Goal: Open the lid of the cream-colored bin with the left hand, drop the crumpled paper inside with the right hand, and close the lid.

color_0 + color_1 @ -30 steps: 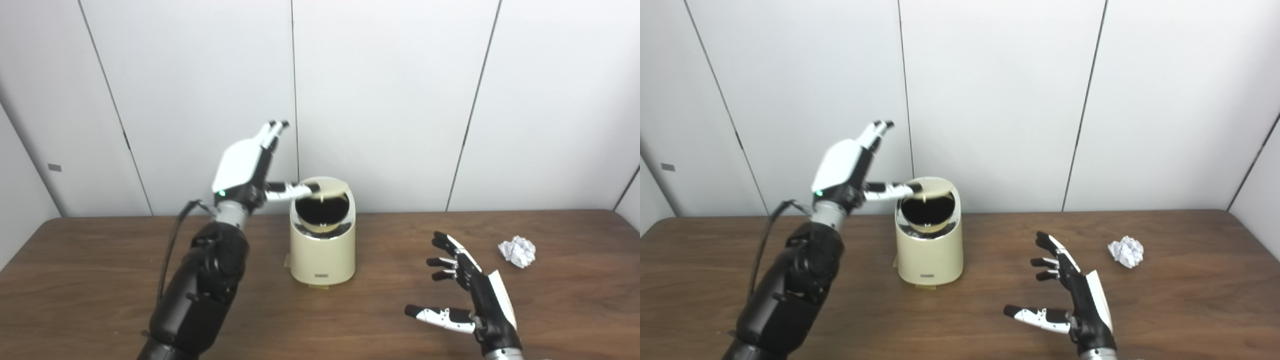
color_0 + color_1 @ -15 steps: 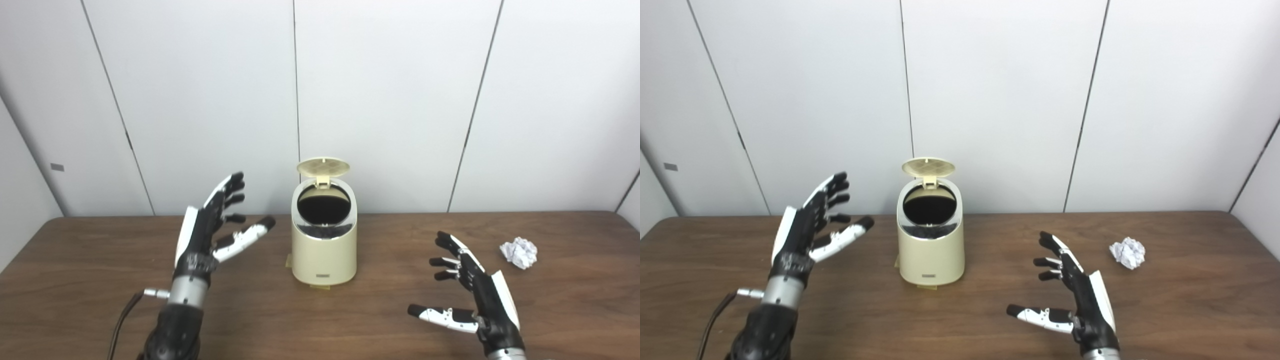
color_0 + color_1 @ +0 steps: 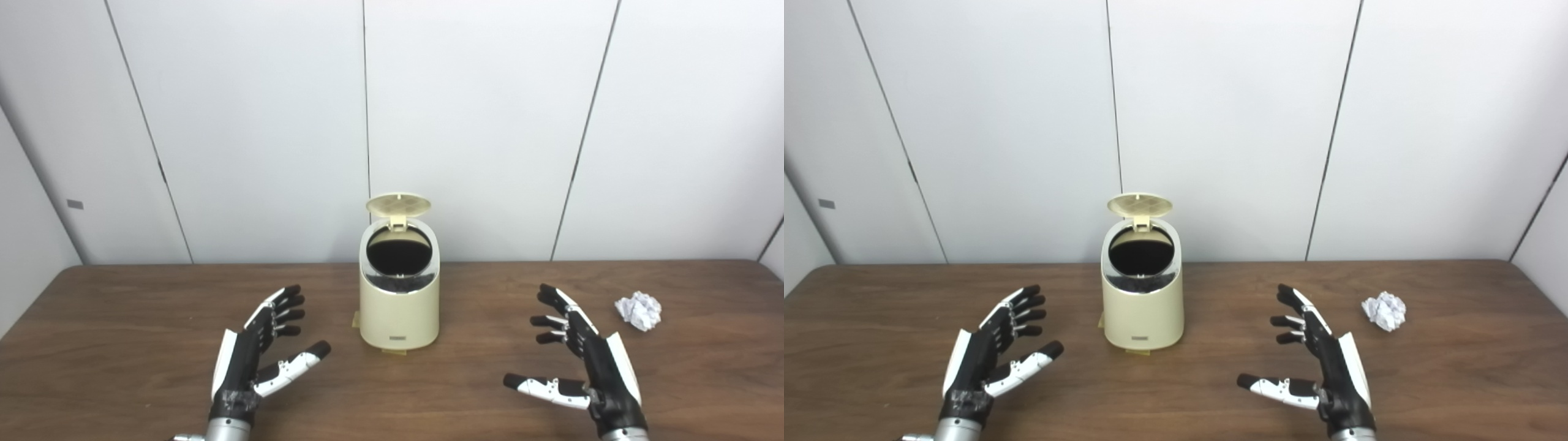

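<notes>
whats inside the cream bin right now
The lid stands open, and the mouth of the cream bin shows only a dark interior. No paper shows inside, though the bottom is hidden by shadow. The crumpled paper lies on the table.

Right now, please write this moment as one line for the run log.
bin: upright | lid: open | crumpled paper: on table, right of bin | left hand: open | right hand: open

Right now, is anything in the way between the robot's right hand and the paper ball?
No, nothing visible is. Only bare table lies between the right hand and the paper, which sits off to that hand's right. The bin stands on the other side, with its lid up.
</notes>
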Robot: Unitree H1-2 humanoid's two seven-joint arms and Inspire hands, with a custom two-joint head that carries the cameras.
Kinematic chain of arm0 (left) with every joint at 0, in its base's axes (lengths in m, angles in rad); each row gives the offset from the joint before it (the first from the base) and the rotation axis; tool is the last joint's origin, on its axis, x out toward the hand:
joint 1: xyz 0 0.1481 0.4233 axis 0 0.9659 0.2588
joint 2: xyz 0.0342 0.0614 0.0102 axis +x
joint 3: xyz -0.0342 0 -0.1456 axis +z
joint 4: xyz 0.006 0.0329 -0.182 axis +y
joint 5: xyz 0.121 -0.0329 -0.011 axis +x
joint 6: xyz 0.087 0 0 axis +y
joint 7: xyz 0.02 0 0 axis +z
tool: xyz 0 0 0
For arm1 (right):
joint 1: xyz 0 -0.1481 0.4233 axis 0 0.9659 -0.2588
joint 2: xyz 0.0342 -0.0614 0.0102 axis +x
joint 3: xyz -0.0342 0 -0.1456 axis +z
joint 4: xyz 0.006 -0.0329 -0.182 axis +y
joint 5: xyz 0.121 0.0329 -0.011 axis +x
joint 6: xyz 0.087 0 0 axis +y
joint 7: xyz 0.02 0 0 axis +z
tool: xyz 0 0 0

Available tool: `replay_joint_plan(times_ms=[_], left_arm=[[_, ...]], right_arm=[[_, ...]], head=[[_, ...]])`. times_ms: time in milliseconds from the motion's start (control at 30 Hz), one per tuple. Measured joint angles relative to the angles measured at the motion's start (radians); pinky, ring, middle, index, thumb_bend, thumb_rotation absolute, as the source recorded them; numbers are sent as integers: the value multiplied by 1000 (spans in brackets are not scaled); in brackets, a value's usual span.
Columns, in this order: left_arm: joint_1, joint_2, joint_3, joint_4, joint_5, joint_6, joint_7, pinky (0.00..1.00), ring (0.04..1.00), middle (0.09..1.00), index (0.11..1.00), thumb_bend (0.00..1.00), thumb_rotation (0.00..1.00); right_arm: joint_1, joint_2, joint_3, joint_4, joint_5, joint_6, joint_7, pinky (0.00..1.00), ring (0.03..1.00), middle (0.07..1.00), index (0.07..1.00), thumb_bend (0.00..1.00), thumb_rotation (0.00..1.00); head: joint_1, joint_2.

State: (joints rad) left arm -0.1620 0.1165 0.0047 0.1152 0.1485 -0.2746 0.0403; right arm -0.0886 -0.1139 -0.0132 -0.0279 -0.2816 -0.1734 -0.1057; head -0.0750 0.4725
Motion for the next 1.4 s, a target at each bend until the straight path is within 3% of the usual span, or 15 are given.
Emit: replay_joint_plan(times_ms=[100,167,267,300,333,367,533,767,900,1000,1133,1267,1333,1367,1400], left_arm=[[-6,5,-5,13,-3,-16,-6,711,785,845,880,852,367],[-17,13,-4,32,-15,-27,-8,703,789,852,886,834,360],[-29,28,-3,52,-18,-32,-12,701,789,849,885,836,357],[-29,32,-2,54,-18,-32,-11,706,790,846,885,830,347],[-29,34,-1,56,-18,-32,-11,725,801,851,891,810,324],[-29,36,-1,57,-19,-32,-13,730,804,853,892,805,319],[-32,39,-4,69,-20,-34,-13,753,809,858,898,775,323],[-55,56,-3,107,-19,-69,-12,729,803,853,890,773,307],[-60,70,1,119,-14,-69,-9,703,793,848,887,765,299],[-60,73,-1,119,-5,-69,-8,674,784,849,882,750,251],[-59,76,0,119,-6,-69,-9,656,783,850,883,741,226],[-59,76,0,116,-6,-69,-9,681,791,850,884,725,207],[-57,76,1,112,2,-66,-8,690,793,847,883,722,202],[-57,75,1,109,6,-64,-8,676,783,842,878,729,215],[-55,75,1,104,8,-61,-8,673,781,842,877,730,218]], right_arm=[[0,-4,-4,-29,-20,27,2,600,722,824,853,804,137],[-6,-33,-6,-81,-33,106,48,570,684,788,868,825,175],[-51,-145,-12,-139,-82,250,136,546,662,783,874,837,203],[-65,-184,-18,-148,-99,281,154,544,661,780,861,851,189],[-86,-229,-27,-157,-118,314,172,560,669,777,840,865,152],[-106,-265,-38,-174,-143,367,187,564,670,777,835,869,143],[-135,-348,-27,-242,-255,467,240,554,710,776,786,847,64],[-193,-479,-24,-277,-384,606,353,570,769,839,806,857,61],[-245,-550,-26,-247,-407,622,398,624,811,844,812,883,114],[-277,-591,7,-190,-464,637,480,624,837,855,843,893,162],[-322,-603,53,-109,-569,640,575,592,833,856,850,899,163],[-368,-602,81,-35,-599,640,619,634,853,877,858,886,199],[-399,-600,91,6,-604,640,634,622,829,879,868,872,205],[-412,-598,93,27,-605,640,640,507,669,754,868,853,191],[-429,-595,98,60,-602,639,640,498,657,744,868,851,188]], head=[[-83,-12],[-124,-20],[-192,-32],[-198,-34],[-248,-44],[-262,-48],[-315,-60],[-338,-63],[-342,-61],[-347,-61],[-351,-61],[-348,-58],[-347,-55],[-345,-55],[-345,-55]])
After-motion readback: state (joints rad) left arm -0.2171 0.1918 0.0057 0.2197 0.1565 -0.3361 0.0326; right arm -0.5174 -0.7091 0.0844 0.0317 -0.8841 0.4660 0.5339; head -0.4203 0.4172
